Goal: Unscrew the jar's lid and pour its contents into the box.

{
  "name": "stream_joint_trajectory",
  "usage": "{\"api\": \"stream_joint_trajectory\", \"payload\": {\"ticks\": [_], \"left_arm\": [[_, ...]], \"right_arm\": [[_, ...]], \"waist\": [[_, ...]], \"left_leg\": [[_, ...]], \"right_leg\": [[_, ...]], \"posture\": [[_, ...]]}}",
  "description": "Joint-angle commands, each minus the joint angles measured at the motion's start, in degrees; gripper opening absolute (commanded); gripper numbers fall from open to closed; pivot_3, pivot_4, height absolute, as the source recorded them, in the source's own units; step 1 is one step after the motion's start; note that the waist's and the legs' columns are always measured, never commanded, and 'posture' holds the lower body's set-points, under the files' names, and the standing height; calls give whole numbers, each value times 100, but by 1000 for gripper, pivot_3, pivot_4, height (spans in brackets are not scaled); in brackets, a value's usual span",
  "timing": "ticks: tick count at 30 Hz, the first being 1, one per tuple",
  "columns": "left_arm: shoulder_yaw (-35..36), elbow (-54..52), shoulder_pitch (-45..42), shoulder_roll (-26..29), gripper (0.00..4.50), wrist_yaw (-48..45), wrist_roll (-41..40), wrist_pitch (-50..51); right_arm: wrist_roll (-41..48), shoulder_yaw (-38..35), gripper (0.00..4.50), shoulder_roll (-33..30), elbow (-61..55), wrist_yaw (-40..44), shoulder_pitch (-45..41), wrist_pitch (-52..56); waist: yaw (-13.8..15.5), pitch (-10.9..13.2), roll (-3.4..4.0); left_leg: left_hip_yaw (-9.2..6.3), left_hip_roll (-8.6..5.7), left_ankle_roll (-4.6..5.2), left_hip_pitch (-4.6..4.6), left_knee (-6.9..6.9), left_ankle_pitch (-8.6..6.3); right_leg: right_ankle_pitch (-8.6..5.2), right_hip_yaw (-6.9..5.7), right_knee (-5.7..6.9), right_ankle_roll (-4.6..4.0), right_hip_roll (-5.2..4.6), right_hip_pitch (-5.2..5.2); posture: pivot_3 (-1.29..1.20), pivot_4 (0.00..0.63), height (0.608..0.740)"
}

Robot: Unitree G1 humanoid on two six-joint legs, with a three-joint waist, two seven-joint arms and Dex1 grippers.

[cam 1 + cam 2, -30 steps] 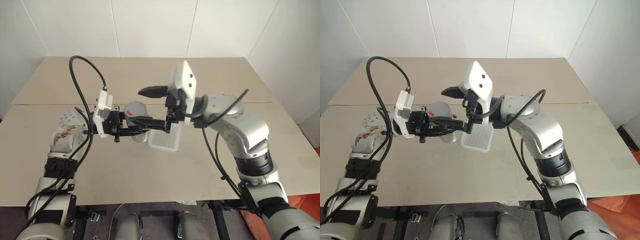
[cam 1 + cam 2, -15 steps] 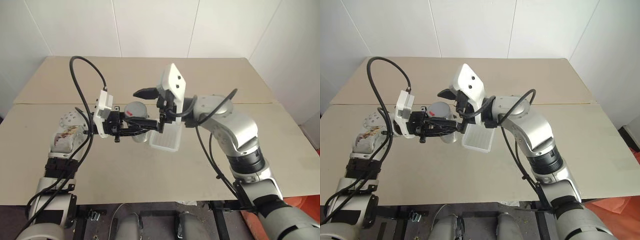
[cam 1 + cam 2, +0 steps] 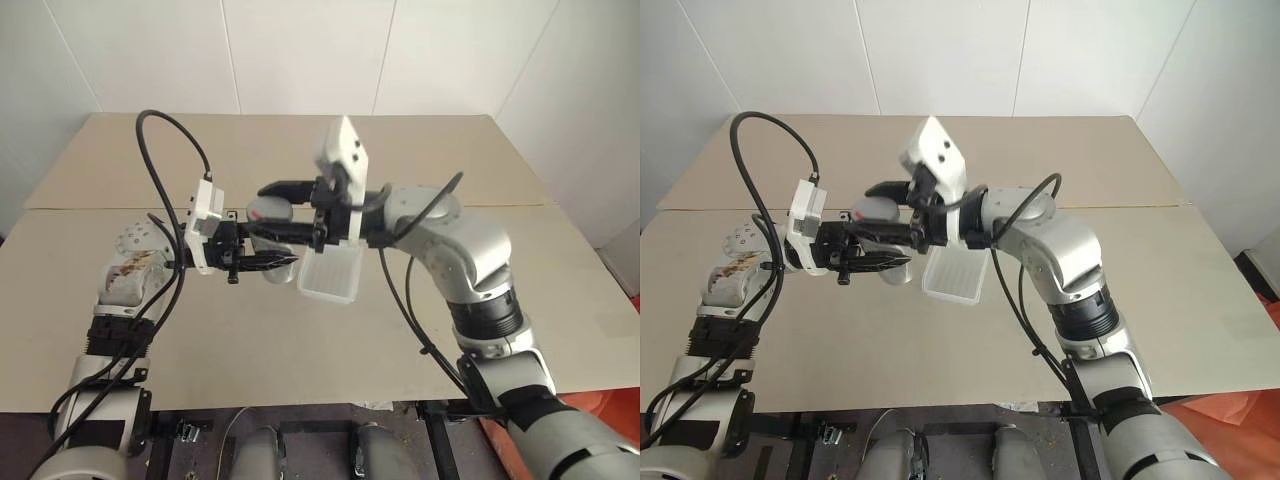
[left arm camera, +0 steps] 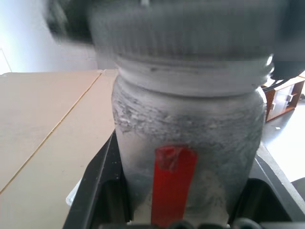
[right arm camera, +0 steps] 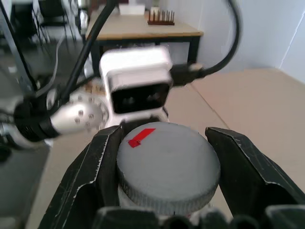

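Sitting betw right claw (image 5: 167, 191) fingers: lid (image 5: 167, 164), on jar (image 4: 190, 138).

Head stereo looks down; wrist cams close on jar (image 4: 188, 138).

place: lab or workshop | cues: plain white walls (image 3: 300, 50); bare beige worktables (image 3: 250, 330); wooden rack (image 5: 160, 17)

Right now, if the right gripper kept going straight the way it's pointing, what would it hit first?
Past the lid it grips, the right gripper would likely meet the left gripper's white wrist camera first, though depth is unclear.
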Motion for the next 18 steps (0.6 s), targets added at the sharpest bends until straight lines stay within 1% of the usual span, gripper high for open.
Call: {"api": "stream_joint_trajectory", "payload": {"ticks": [1, 2, 5, 9, 14, 18], "left_arm": [[98, -114, 82, 135, 1934, 17, 57, -143], [115, -124, 97, 139, 1934, 36, 53, -136], [368, -207, 226, 134, 1934, 464, 41, -190], [564, -446, 370, -24, 1934, 1199, 71, -222], [602, -918, 579, -214, 1934, 1892, 111, -179], [527, -1098, 627, -348, 1934, 2402, 253, -155]], "right_arm": [[10, -645, 2751, -237, 22, -318, -214, -64], [-25, -665, 2751, -293, 23, -341, -197, -91], [-581, -905, 2751, -890, 99, -602, 370, -551], [-1172, -1078, 2751, -1208, 248, -1129, 1234, -1079], [-1814, -1092, 2751, -1131, 334, -1896, 2514, -1427], [-1984, -996, 2751, -875, 398, -2164, 3161, -1476]], "waist": [[10, 0, 0], [18, 0, 0], [44, 0, 0], [59, 0, -1], [8, 0, -1], [-14, 0, 0]], "left_leg": [[0, 0, 0, 0, 0, 0], [0, -1, 0, -1, 0, 0], [-1, -1, 1, -3, 0, -1], [-2, -5, 3, -3, 0, -2], [0, -2, 2, -2, -3, -1], [1, -3, 1, 1, -4, -1]], "right_leg": [[0, -1, -1, 0, 0, 1], [0, -2, -2, 0, -2, 1], [0, -6, -6, 1, -4, 3], [0, -8, -12, 1, -9, 8], [0, -2, -8, 2, -5, 4], [0, 5, -4, 2, -4, 2]], "posture": [[0, 150, 740], [0, 150, 740], [0, 150, 740], [0, 150, 740], [0, 150, 740], [0, 150, 740]]}}
